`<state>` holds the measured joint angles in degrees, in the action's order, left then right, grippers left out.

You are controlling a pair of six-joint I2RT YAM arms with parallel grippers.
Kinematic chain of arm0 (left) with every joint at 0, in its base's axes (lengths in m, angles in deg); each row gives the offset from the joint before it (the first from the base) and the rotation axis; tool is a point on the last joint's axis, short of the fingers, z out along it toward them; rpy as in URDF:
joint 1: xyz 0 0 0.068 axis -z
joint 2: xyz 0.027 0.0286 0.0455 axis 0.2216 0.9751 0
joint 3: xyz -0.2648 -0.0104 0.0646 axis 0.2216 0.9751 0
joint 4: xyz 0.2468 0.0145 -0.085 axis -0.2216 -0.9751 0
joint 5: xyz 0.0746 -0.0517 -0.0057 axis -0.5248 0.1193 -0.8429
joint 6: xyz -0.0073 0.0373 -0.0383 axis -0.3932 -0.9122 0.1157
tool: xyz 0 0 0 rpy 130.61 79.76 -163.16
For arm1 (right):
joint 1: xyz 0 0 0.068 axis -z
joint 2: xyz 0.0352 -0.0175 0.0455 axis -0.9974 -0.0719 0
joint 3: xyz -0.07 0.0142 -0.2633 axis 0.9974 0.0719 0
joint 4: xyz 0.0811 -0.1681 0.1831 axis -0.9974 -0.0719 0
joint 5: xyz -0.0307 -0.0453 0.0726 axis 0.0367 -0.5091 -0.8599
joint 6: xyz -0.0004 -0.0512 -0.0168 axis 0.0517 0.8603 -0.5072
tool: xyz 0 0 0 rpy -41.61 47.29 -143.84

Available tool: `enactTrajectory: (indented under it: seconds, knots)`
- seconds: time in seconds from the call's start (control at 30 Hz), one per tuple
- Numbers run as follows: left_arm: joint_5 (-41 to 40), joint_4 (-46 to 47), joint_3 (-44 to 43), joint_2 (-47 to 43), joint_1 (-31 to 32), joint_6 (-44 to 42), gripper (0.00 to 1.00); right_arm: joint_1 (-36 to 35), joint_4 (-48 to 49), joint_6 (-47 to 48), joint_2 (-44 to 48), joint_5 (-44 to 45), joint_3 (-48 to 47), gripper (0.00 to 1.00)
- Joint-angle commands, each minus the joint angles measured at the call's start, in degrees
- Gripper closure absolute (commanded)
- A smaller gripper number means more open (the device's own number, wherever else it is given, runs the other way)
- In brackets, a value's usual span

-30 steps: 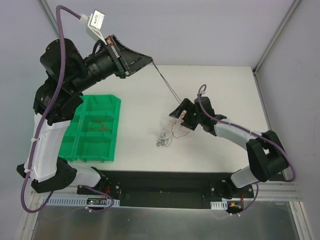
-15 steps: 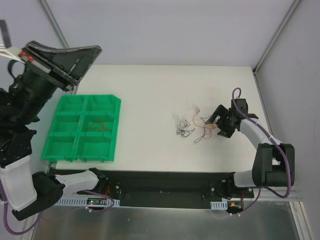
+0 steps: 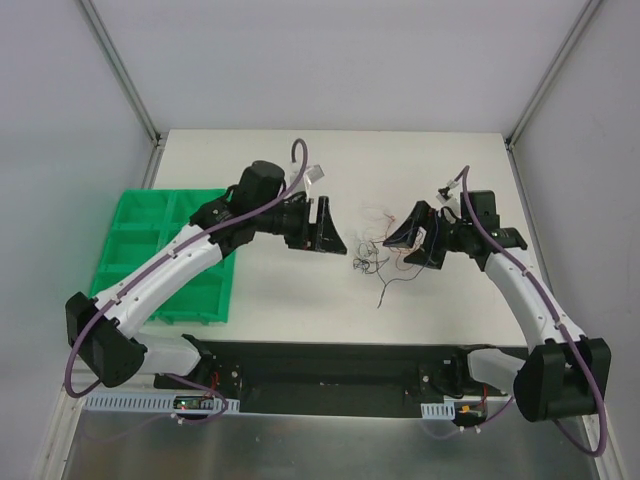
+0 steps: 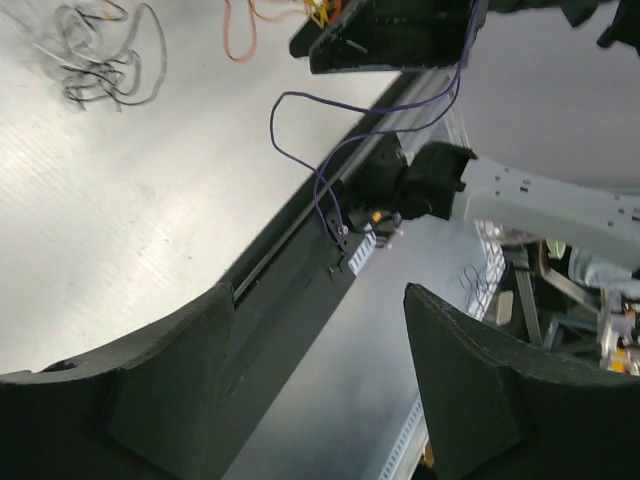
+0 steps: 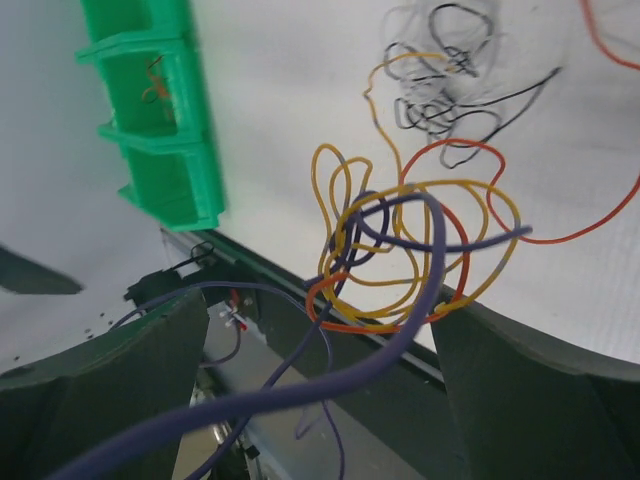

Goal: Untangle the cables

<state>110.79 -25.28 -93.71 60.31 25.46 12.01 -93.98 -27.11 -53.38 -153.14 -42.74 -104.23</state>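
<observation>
**A:** What does the overhead view show?

**B:** Loosely clumped in the middle of the counter (image 3: 420, 160) lie the cables (image 3: 368, 262). They sit between the left fingers (image 3: 325, 230) and the right fingers (image 3: 412, 238). A green tray (image 3: 125, 255) sits at the left.

**A:** And the left wrist view?

**B:** Its fingers are spread wide and hold nothing. A black tangle (image 4: 100, 60) lies beyond them.

**A:** The right wrist?

**B:** The fingers are parted around a yellow, orange and purple knot (image 5: 400, 240). I cannot tell whether it hangs on them. One orange strand (image 5: 155, 80) sits in a tray compartment. Most of the untangling seems left to do.

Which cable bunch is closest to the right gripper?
The yellow-and-orange loops, between the fingers of the open right gripper in its wrist view; the black squiggle lies farther out.
</observation>
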Motion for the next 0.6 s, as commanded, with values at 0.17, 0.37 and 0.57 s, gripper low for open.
enactTrajectory:
  seconds: [0.17, 0.37, 0.57]
  knots:
    - [10.38, 18.31, 11.32, -1.45, 4.1, 1.21, 0.14, -3.24, 6.59, -12.9, 5.43, -9.65, -0.68, 0.07]
    - [8.45, 29.63, 14.75, 2.95, 6.56, 7.62, 0.14, -6.4, 10.47, -18.97, 5.87, -7.11, -1.12, 0.07]
    - [7.13, 31.5, 13.79, 7.96, 7.79, 9.21, 0.19, -8.68, 12.75, -22.32, 6.4, -4.91, -1.99, 0.07]
